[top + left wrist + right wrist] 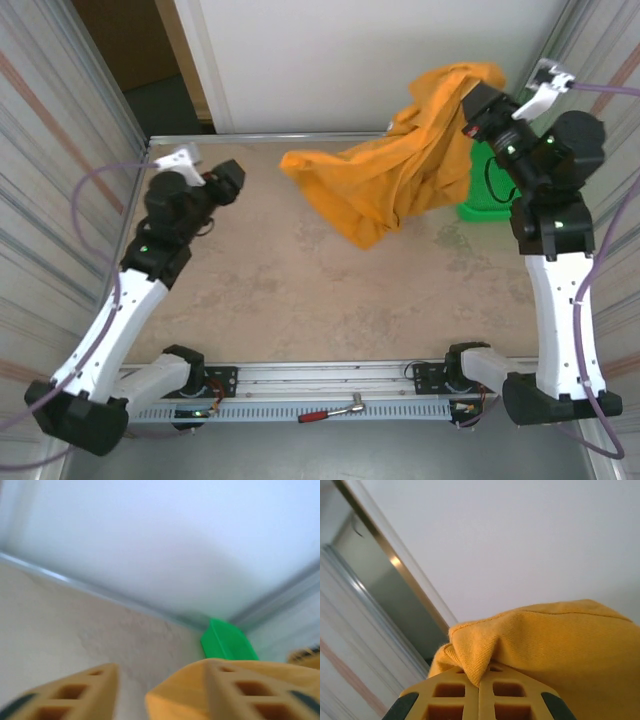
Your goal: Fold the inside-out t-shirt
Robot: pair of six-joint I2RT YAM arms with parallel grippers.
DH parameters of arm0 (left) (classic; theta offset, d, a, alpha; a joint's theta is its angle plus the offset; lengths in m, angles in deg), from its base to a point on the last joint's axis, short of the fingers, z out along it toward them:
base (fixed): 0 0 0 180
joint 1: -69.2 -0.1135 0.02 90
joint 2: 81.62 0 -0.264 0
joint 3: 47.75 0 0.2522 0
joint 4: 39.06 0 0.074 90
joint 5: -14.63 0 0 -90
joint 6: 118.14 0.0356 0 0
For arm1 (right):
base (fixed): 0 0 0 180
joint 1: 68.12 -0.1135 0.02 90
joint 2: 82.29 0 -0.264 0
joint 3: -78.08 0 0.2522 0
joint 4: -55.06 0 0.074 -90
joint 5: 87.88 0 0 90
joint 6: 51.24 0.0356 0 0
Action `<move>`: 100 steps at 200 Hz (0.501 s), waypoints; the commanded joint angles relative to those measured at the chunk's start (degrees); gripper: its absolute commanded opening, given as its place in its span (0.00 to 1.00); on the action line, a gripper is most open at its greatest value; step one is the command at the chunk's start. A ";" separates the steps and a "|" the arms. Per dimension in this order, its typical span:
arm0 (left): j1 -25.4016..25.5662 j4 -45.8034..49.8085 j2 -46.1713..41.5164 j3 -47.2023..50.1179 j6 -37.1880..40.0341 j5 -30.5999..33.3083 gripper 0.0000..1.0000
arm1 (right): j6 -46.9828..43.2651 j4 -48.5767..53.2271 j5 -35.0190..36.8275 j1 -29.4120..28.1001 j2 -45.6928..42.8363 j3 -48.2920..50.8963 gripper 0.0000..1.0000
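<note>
Right pincer clamps shirt aloft | left pincer open, empty | step: lifting to spread | next: likely left catches hanging edge

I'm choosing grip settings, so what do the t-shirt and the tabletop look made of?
The t-shirt looks like soft knit cotton, matte: fine weave texture, a stitched hem, loose draping folds. The tabletop looks like hard, mottled beige stone or laminate, matte; which of the two is unclear.

Top camera: we look steeply down from above the table's near edge. Left wrist: well above the table, facing the far right corner; shares the green object with top. Right wrist: tilted upward, the inside-out t-shirt very close.
</note>
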 commanded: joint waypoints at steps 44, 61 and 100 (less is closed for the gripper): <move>1.80 2.26 2.07 0.00 3.51 -10.02 0.77 | -8.32 4.10 5.76 -14.74 5.32 -7.08 0.00; 6.05 0.99 2.66 1.11 3.94 -8.94 0.83 | -11.09 4.49 5.81 -17.24 5.08 -8.31 0.00; 18.79 -3.71 2.47 6.26 5.74 -2.55 0.85 | -16.25 10.27 13.30 -22.11 7.39 -12.66 0.00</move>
